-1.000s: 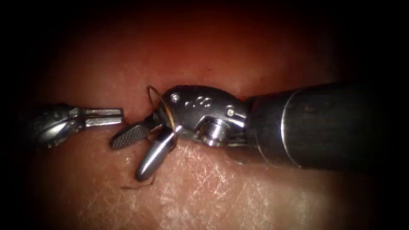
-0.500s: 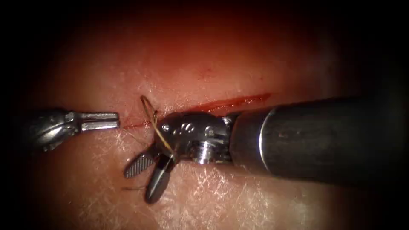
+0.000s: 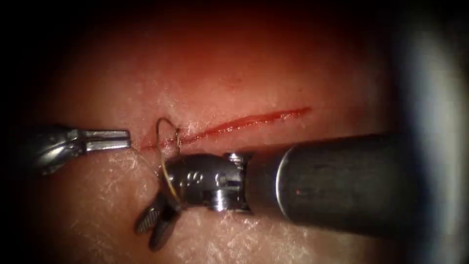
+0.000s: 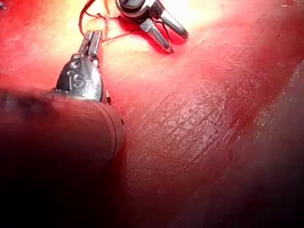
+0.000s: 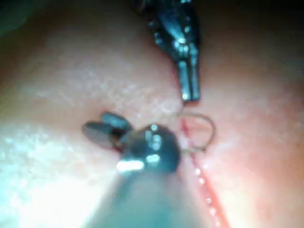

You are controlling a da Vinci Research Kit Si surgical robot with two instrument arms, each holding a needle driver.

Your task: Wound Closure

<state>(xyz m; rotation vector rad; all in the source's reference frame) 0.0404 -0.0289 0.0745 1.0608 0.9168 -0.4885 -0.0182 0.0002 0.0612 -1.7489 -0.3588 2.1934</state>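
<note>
**Thread looped at left end of cut and around right tool; left tool gripping it**

While the right tool (image 3: 155, 226) lay on the near side of the cut (image 3: 244, 121), its jaws were spread apart and grasped nothing; the two blades pointed near-left over pale tissue (image 3: 273, 239). The tool's shaft ran off to the right, just near of the cut line.

A loop of suture thread stood at the left end of the cut, its arch rising above the tissue surface, one leg going down into the tissue close to the cut and the other curving down around the right tool's wrist. The thread came out of the tissue and was held by the left tool.

The left tool (image 3: 110, 139) lay to the left of the cut, jaws pressed together on the thread, tips just left of the loop and joined to it by the thread they held.

Red fluid (image 3: 264, 117) lined the cut. A fine thread (image 4: 114, 37) ran on the tissue between the two tools in the left wrist view.
</note>
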